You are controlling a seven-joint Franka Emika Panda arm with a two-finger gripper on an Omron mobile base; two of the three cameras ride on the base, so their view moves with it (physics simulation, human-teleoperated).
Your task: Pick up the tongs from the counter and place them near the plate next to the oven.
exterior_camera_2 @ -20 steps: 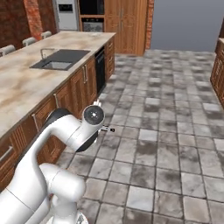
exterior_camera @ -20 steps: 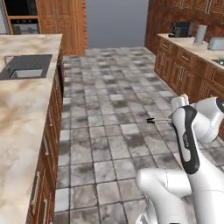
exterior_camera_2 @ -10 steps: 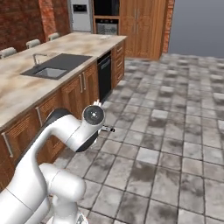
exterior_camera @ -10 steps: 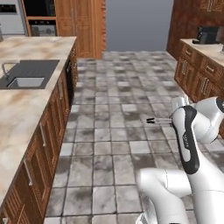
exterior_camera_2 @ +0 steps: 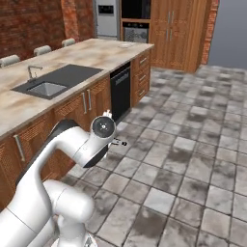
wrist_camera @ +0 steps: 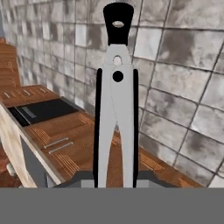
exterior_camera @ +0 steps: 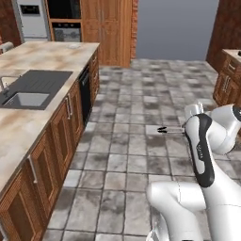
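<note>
Closed on one pair of slim silver-grey tongs (wrist_camera: 116, 118) with a black tip, the end effector (exterior_camera: 186, 130) holds them level above the grey tiled floor (exterior_camera: 136, 160), the arm folded back at its elbow. One small pale round plate (exterior_camera: 74, 46) sits at the far end of the beige marbled surface (exterior_camera: 33, 117), near one black built-in oven (exterior_camera: 66, 33).

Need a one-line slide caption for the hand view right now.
Tongs clamped in the gripper, black tip pointing ahead over grey floor tiles and wooden cabinet fronts.
</note>
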